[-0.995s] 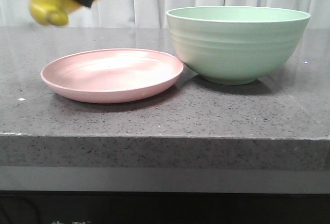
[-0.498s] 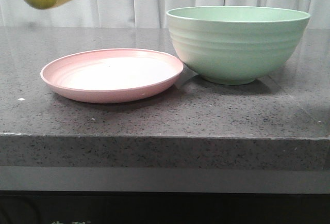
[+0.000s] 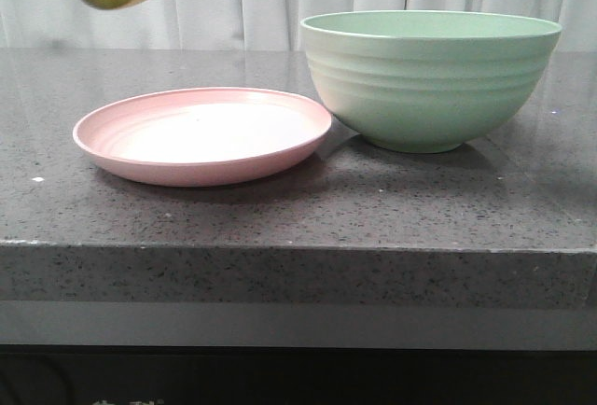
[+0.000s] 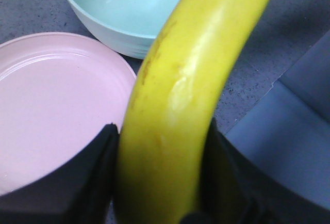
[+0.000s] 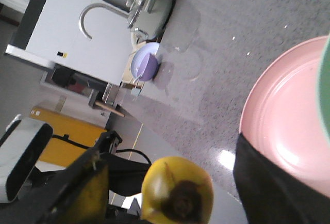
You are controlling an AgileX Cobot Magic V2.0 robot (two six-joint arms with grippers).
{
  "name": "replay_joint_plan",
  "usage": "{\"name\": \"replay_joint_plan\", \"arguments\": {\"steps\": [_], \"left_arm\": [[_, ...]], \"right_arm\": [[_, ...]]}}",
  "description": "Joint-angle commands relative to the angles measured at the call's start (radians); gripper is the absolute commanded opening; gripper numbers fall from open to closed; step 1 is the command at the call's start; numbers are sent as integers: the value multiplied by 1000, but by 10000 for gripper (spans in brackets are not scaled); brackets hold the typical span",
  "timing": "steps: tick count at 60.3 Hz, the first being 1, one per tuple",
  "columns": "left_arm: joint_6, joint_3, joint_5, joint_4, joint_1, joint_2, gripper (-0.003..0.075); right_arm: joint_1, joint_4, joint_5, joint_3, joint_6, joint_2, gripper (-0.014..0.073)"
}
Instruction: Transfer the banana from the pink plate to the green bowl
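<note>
Your left fingers (image 4: pixel 103 172) are clamped across the banana (image 4: pixel 191 95), lifted above the pink plate (image 4: pixel 46 105) and short of the green bowl (image 4: pixel 118 7); it looks smooth, soft and bruisable, so grip mid-body gently.

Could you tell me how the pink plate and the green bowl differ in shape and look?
The pink plate is shallow with a low raised rim, while the green bowl is deep and stands much taller. The plate is pale pink with faint concentric rings inside; the bowl is mint green with horizontal ridges around its outside. The plate sits left of the bowl, their rims close together. Both are round, empty and resting on the grey speckled countertop.
</note>
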Motion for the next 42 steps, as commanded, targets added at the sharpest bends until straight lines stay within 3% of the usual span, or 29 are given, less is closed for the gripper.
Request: {"name": "replay_joint_plan", "arguments": {"steps": [1,17,31,36,42], "left_arm": [[-2,-29,-90,-15,-8,-30,69],[-2,-29,-90,-15,-8,-30,69],[-2,-29,-85,-15,-8,-30,81],[-2,-29,-80,-15,-8,-30,150],[-2,-29,-80,-15,-8,-30,333]], "right_arm": [[58,72,40,-56,-17,15,530],[109,89,30,-57,-18,51,510],[109,90,28,-57,-18,51,138],[109,90,23,-57,-18,51,92],[109,90,14,-57,-18,51,98]]}}
